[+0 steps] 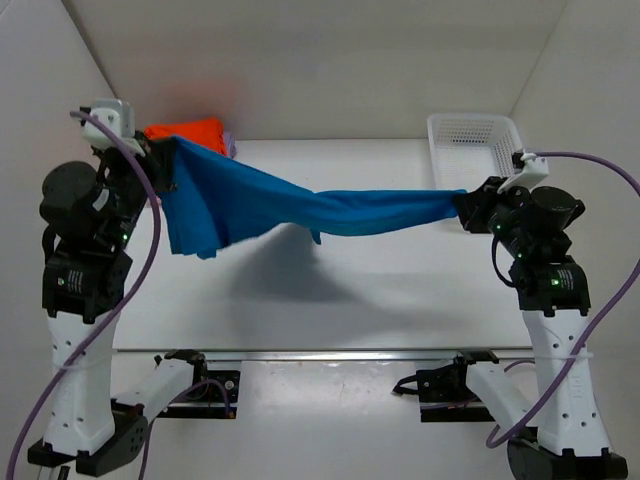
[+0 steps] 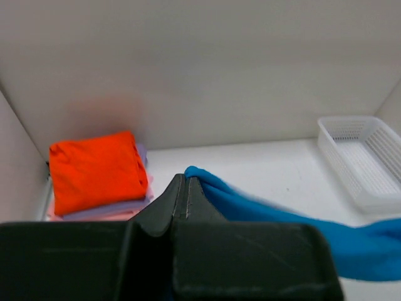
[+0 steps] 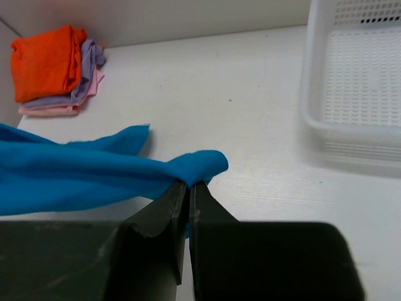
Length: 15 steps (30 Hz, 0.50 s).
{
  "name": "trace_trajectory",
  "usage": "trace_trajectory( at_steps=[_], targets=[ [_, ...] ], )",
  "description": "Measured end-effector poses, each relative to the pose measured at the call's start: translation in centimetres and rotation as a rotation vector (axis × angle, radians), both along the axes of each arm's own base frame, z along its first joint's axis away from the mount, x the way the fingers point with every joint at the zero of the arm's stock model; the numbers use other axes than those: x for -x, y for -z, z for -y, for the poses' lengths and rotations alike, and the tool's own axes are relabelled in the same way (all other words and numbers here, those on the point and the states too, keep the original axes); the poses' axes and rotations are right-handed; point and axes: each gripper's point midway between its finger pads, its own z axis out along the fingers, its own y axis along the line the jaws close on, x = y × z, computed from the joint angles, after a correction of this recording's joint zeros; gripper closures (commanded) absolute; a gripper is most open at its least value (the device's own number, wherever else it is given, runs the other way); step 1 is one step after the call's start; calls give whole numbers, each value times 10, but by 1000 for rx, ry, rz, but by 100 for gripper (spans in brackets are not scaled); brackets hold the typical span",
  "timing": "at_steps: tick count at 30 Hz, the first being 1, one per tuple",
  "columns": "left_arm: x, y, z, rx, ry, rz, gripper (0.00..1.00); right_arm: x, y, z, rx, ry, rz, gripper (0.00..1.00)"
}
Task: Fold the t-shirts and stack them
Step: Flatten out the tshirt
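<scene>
While blue tee (image 1: 300,205) hangs stretched over tabletop (image 1: 400,290), R gripper (image 1: 464,206) jaws clamp its end just beside basket (image 1: 470,118); L gripper (image 1: 165,160) jaws clamp the far end.

no text, label, brand, number or sign can be read anywhere in these views (every surface in sight shows plain, without legible print or marking).
</scene>
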Motion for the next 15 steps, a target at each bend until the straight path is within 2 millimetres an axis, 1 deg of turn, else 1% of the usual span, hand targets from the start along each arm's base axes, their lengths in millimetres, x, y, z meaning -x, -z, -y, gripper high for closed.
trace_trajectory(
  at_steps=[1, 3, 5, 6, 8, 9, 10, 11, 12, 13, 14, 15],
  targets=[
    [-3, -9, 0, -9, -4, 12, 100, 1, 3, -2, -3, -8, -10, 100],
    [-19, -25, 1, -25, -9, 32, 100, 1, 7, -6, -7, -29, -22, 100],
    [-43, -34, 1, -37, -18, 31, 100, -1, 15, -13, -11, -53, -44, 100],
    [-60, -35, 2, -42, -18, 21, 100, -3, 22, -16, -12, -64, -60, 100],
    [-102, -34, 10, -52, -4, -11, 100, -4, 38, -26, -11, -94, -97, 100],
    [-133, -29, 17, -55, 7, -28, 100, -3, 46, -31, -8, -111, -117, 100],
    [-158, -21, 22, -59, 14, -46, 100, -4, 56, -36, -4, -124, -141, 100],
    [-187, -10, 28, -62, 22, -66, 100, -4, 63, -40, -1, -134, -160, 100],
    [-220, 14, 35, -67, 28, -110, 96, -4, 72, -44, 0, -147, -181, 100],
    [-252, 48, 42, -77, 32, -169, 71, -6, 82, -48, 1, -154, -204, 100],
    [-274, 81, 47, -94, 35, -230, 55, -7, 90, -49, 2, -157, -220, 100],
    [-293, 118, 51, -105, 36, -300, 54, -7, 98, -52, 4, -162, -240, 100]
  ],
)
